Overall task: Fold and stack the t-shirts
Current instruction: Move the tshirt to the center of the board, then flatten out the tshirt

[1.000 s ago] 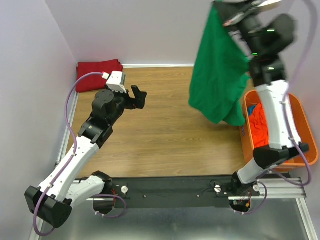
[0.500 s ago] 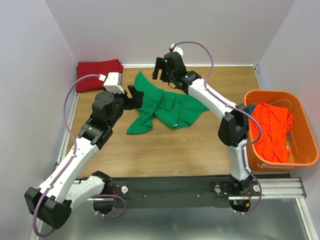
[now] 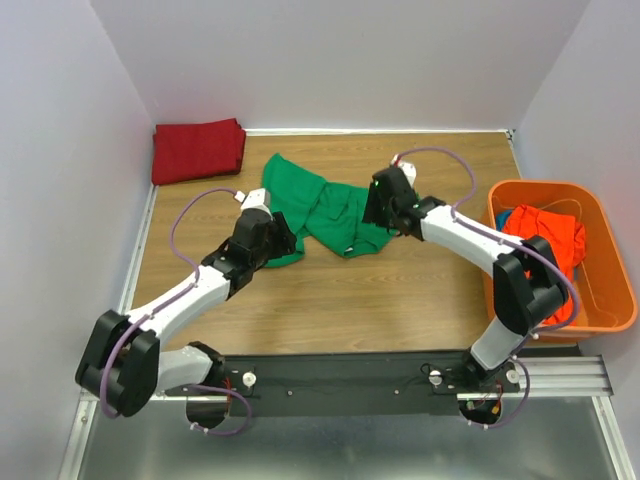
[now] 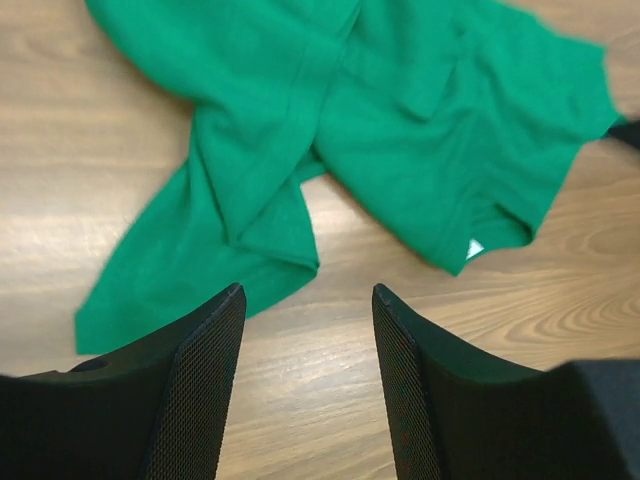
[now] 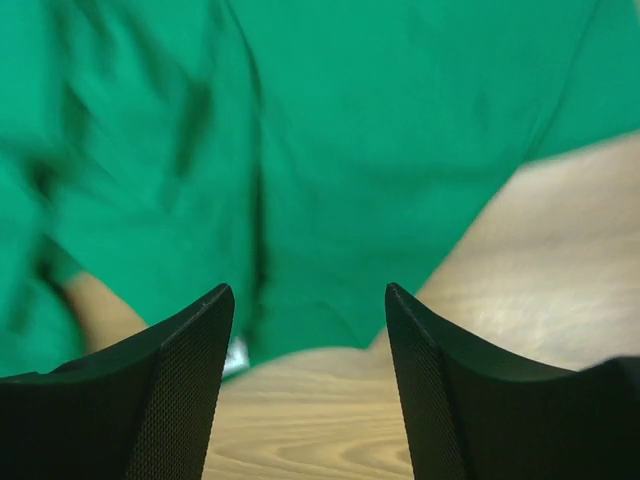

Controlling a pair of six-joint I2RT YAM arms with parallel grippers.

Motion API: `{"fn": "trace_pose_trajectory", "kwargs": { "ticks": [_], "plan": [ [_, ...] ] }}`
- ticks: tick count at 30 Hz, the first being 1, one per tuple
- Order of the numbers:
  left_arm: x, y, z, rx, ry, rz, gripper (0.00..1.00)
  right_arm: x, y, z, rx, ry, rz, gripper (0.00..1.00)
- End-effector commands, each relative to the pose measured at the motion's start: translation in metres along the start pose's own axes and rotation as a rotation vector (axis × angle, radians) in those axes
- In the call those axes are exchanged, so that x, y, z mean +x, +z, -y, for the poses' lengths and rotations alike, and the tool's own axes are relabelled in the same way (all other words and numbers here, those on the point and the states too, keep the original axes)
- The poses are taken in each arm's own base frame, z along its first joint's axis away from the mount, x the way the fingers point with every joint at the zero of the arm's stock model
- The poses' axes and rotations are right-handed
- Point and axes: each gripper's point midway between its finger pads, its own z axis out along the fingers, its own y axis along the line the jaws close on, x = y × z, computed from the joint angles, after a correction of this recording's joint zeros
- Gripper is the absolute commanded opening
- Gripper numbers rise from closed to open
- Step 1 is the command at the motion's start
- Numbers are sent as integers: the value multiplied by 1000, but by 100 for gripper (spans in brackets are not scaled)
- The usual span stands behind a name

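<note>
Roughly a third of the way through, judging by the cloth alone.

Top view. Shows the dark red t-shirt [image 3: 198, 150] folded flat at the upper left of the frame, beside the back wall. Shows the green t-shirt [image 3: 325, 208] crumpled and unfolded at centre on the table [image 3: 400, 290], between the left gripper [image 3: 278, 240] at its lower-left edge and the right gripper [image 3: 378, 205] at its right edge. Places the orange-red t-shirt [image 3: 540, 245] in a heap inside the basket [image 3: 610, 300] at the right edge, not yet taken out.

Left wrist view. Shows the jaws spread wide over bare wood, gripping nothing. Places the green cloth across the upper half of the frame, one rumpled flap ending just above the fingertips [image 4: 222, 310].

Right wrist view. Shows jaws wide again, nothing held. Fills the upper frame with green cloth down to just below the fingertips [image 5: 210, 310]; blurs at the left.

Leaves, by this reckoning, most of the work: spreading and folding the green one, stacking it on the red one, then the same for the orange-red one.
</note>
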Motion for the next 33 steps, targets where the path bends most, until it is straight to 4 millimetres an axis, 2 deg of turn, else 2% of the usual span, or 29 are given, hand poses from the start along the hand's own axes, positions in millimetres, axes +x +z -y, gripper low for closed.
{"fn": "trace_pose_trajectory", "kwargs": {
  "ticks": [1, 3, 5, 8, 13, 23, 27, 31, 33],
  "plan": [
    [-14, 15, 8, -4, -70, 80, 61, 63, 9, -13, -101, 22, -135, 68],
    [-12, 25, 8, -11, -68, 76, 61, 73, 8, -19, -121, 22, -146, 68],
    [-20, 33, 13, -12, -71, 90, 61, 75, 8, -25, -140, 22, -148, 68],
    [-19, 52, 11, -51, -72, 76, 60, 79, 12, -34, -159, 22, -158, 67],
    [-17, 77, 8, -96, -68, 66, 58, 84, 22, -36, -137, 28, -159, 68],
    [-8, 108, -4, -176, -51, 42, 56, 91, 44, -44, -142, 45, -170, 68],
    [-1, 114, -9, -199, -52, 25, 51, 92, 49, -44, -134, 45, -170, 67],
    [4, 117, -17, -229, -59, 16, 40, 94, 51, -44, -133, 50, -171, 58],
    [6, 117, -23, -238, -69, 5, 34, 94, 51, -44, -132, 49, -172, 45]
  ]
}}
